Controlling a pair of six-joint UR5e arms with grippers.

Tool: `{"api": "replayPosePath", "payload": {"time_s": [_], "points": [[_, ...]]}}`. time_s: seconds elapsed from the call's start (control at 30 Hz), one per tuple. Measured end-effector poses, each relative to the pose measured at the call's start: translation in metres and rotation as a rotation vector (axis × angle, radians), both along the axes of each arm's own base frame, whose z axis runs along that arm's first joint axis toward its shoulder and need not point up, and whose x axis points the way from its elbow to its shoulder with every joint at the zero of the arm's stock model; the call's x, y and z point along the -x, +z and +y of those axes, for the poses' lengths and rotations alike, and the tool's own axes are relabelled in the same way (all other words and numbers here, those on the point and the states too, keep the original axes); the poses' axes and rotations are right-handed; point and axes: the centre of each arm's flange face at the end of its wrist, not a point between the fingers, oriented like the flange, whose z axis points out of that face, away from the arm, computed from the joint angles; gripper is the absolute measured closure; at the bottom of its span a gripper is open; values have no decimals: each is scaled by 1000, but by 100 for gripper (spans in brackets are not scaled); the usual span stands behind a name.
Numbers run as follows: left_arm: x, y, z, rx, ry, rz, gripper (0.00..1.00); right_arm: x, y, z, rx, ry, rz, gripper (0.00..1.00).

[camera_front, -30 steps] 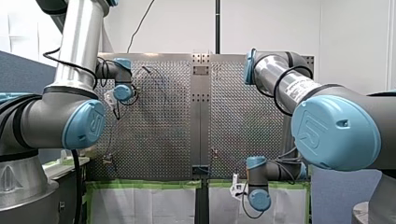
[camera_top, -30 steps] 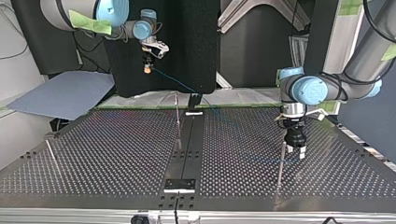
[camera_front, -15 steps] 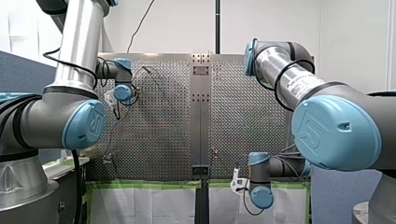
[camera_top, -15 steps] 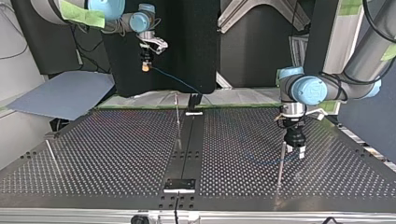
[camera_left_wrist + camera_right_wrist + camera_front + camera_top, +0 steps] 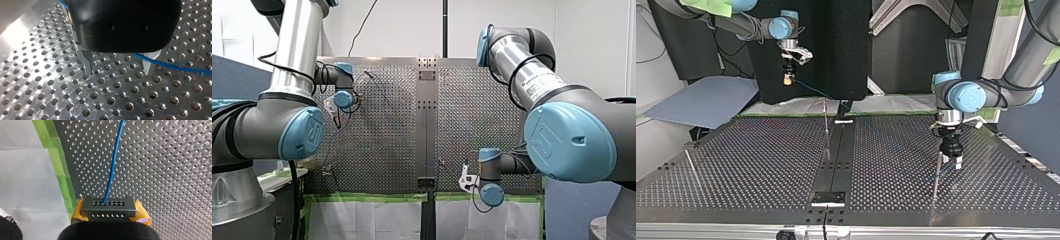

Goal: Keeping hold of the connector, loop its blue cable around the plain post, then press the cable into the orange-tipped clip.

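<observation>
1. My right gripper [image 5: 787,78] pinches the connector [image 5: 109,208] by its two ends, with a yellow pad [image 5: 141,213] pressed on each. It hangs high over the table's far edge in the top view, near the green tape [image 5: 60,167].
2. The blue cable [image 5: 113,162] leaves the connector's holed face and runs out over the perforated table [image 5: 162,170]. I judge it thin, light and limp: it should follow my lead and sag when slack, and a hard tug could strain its root. The rigid connector is the sound place to hold.
3. My left gripper [image 5: 117,72] stands low over the table, metal fingers [image 5: 87,63] spread and pinching nothing. The cable crosses by one finger; I cannot tell whether it touches.
4. A thin post [image 5: 937,172] stands just beside my left gripper, and a second post [image 5: 826,125] stands near the middle strip. I cannot make out which one has an orange tip.
5. The board between the posts lies open for a wide sweep; the taped edge beneath my right gripper is the limit to mind.
</observation>
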Motion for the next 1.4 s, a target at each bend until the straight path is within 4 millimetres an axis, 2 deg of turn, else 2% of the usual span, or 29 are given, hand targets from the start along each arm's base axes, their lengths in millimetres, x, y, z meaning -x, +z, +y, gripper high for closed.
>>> {"api": "replayPosePath", "payload": {"time_s": [0.37, 0.47, 0.73, 1.2, 1.4], "points": [[1, -1, 0, 2, 7, 7, 2, 2, -40, 14, -11, 63, 22, 100], [2, -1, 0, 13, 15, 11, 2, 1, -47, 12, -13, 89, 22, 100], [4, -2, -6, 74, 19, 4, 2, -6, -50, 1, -37, 150, 30, 100], [2, 1, -10, 196, -31, -31, 2, -5, -52, 2, -60, 157, 42, 100], [5, -3, -3, 257, -4, -6, 2, -5, -52, 2, -61, 157, 43, 100]]}}
